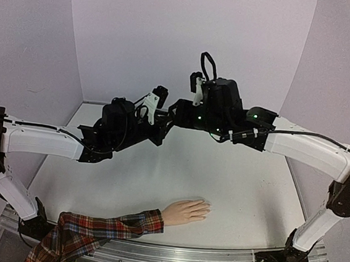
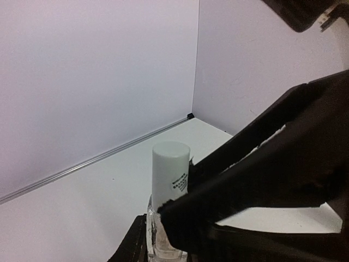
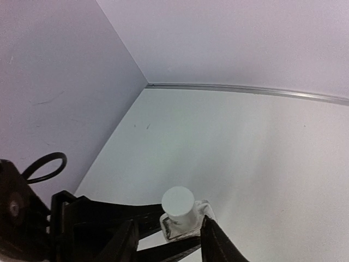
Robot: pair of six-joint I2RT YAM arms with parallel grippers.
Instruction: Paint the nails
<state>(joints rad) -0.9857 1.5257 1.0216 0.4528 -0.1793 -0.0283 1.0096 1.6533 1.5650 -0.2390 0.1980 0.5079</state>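
Note:
A small clear bottle with a white cap (image 2: 170, 173) is held upright above the table in my left gripper (image 2: 163, 248), which is shut on its glass base. It also shows in the right wrist view (image 3: 179, 203). My right gripper (image 3: 170, 240) is open, with one finger on each side of the bottle; its black fingers (image 2: 256, 180) cross in front of the bottle. In the top view the two grippers meet mid-air, left (image 1: 161, 128) and right (image 1: 177, 111). The mannequin hand (image 1: 186, 211) lies palm down near the front edge. Its nails (image 1: 206, 208) are barely distinguishable.
The red plaid sleeve (image 1: 103, 228) runs off the front left edge. An aluminium rail (image 1: 212, 261) lines the near edge. White walls close in the back and both sides (image 1: 190, 33).

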